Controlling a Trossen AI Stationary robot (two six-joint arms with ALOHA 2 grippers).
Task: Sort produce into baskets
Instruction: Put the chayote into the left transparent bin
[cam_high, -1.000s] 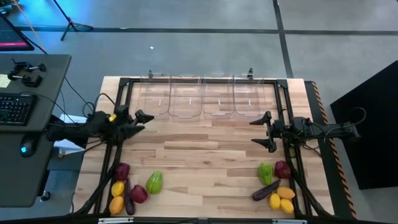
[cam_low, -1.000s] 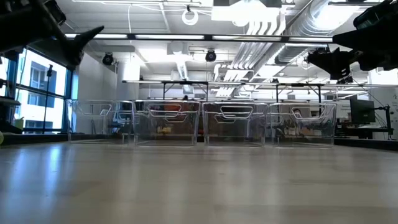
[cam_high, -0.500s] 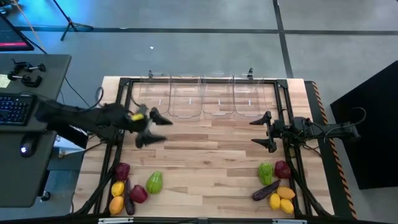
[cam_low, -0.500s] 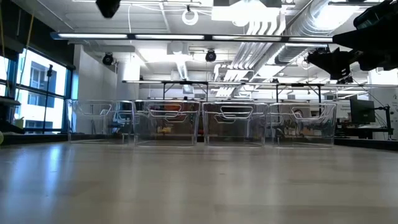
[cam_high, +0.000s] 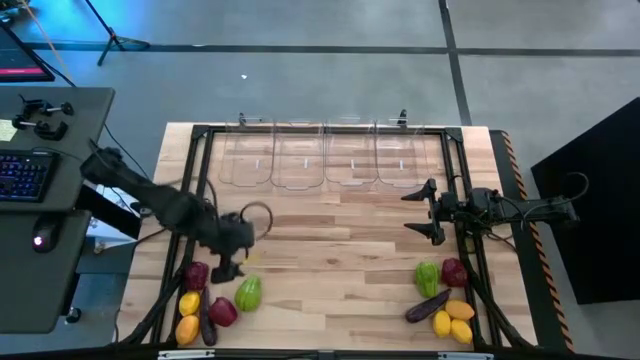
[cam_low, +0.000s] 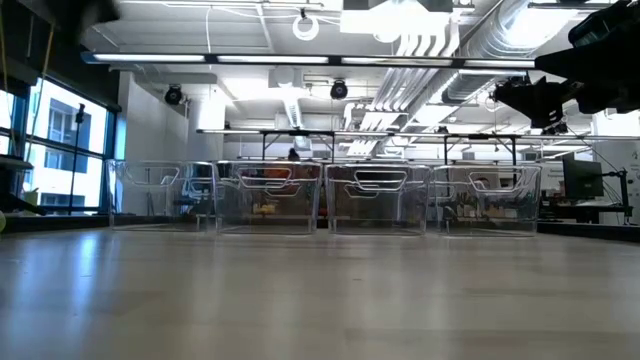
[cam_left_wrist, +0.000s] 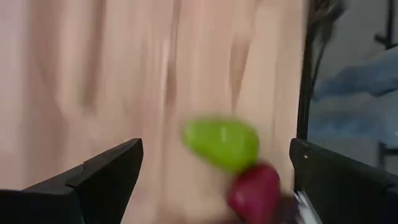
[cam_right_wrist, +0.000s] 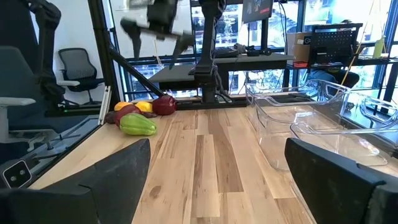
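Observation:
My left gripper (cam_high: 233, 264) is open and points down above the table, just to the far side of the left pile of produce: a green pepper (cam_high: 248, 292), two dark red pieces (cam_high: 196, 274), a yellow one (cam_high: 190, 303), an orange one and an eggplant. In the left wrist view (cam_left_wrist: 216, 144) the green pepper (cam_left_wrist: 221, 144) and a dark red piece (cam_left_wrist: 254, 190) show between its fingers, farther off. My right gripper (cam_high: 424, 211) is open and empty, level, at the right. Four clear baskets (cam_high: 324, 160) stand in a row at the far edge.
A second pile lies at the near right: a green pepper (cam_high: 428, 278), a dark red piece (cam_high: 455, 271), an eggplant (cam_high: 428, 305) and yellow and orange pieces (cam_high: 452, 322). A black metal frame (cam_high: 200, 150) runs round the table. Bare wood lies in the middle.
My left gripper has swung from beside the frame at the far left toward the table's middle, then toward the near edge, and has tipped from level to pointing down over the left pile. It stays open. My right gripper has kept still.

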